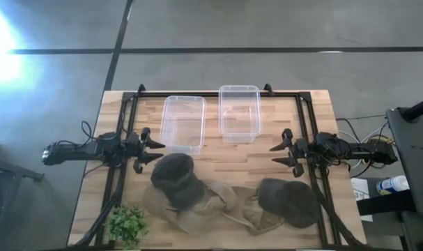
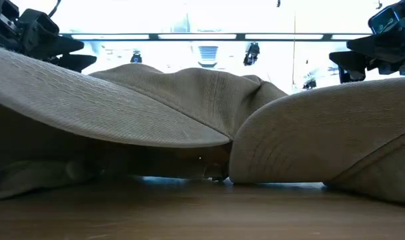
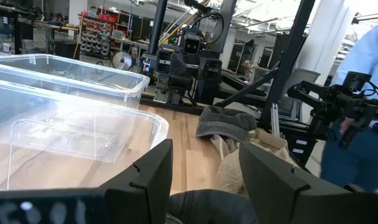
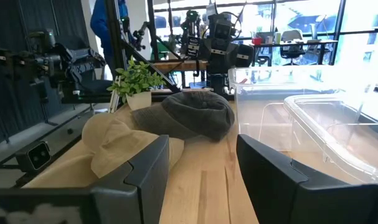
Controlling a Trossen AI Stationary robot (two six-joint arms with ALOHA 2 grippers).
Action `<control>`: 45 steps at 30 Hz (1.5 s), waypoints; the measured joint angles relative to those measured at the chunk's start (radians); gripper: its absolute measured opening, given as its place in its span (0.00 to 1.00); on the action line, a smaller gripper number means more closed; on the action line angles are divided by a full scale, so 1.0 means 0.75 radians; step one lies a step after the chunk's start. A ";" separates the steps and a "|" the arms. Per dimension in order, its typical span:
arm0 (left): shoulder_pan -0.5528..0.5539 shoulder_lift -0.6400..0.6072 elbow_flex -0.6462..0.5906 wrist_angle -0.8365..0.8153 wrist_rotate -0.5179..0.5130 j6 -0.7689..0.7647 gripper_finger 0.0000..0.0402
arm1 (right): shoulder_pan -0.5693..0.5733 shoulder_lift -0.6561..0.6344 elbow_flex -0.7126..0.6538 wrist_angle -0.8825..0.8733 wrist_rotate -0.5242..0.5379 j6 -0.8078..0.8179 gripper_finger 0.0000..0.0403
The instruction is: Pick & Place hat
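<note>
Two dark grey hats lie on the table near its front: one (image 1: 176,180) at the left centre, one (image 1: 289,201) at the right. Tan hats (image 1: 218,208) lie crumpled between and under them, brims on the wood; they fill the low view (image 2: 189,100). My left gripper (image 1: 157,151) is open above the table, just left of the left grey hat's far edge, which shows between its fingers (image 3: 207,208). My right gripper (image 1: 275,154) is open, at the right, beyond the right grey hat. The right wrist view shows the left grey hat (image 4: 195,115).
Two clear plastic bins stand at the back: one (image 1: 184,123) left of centre, one (image 1: 240,111) right of centre. A small green plant (image 1: 127,223) stands at the front left corner. A black frame (image 1: 305,118) runs round the table. A person (image 3: 357,93) stands beyond the table's right side.
</note>
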 joint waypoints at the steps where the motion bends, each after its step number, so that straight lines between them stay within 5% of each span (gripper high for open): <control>1: 0.000 0.000 0.000 0.000 0.000 0.000 0.45 | 0.001 0.000 0.000 0.000 0.000 0.000 0.45; 3: 0.000 0.000 0.000 0.000 0.000 0.000 0.45 | 0.000 0.000 0.000 0.001 0.021 0.044 0.45; 14: 0.000 0.000 0.000 0.000 0.000 0.000 0.45 | 0.000 0.008 0.000 -0.003 0.036 1.172 0.45; 27: 0.000 0.000 0.000 0.000 0.000 0.000 0.45 | 0.025 0.158 0.000 0.158 0.088 1.580 0.45; 36: 0.000 0.000 0.000 0.001 0.000 0.000 0.45 | 0.103 0.701 0.221 0.276 0.324 1.727 0.45; 45: 0.000 0.000 0.000 0.031 0.001 -0.081 0.45 | 0.168 1.458 0.652 0.274 0.186 1.822 0.45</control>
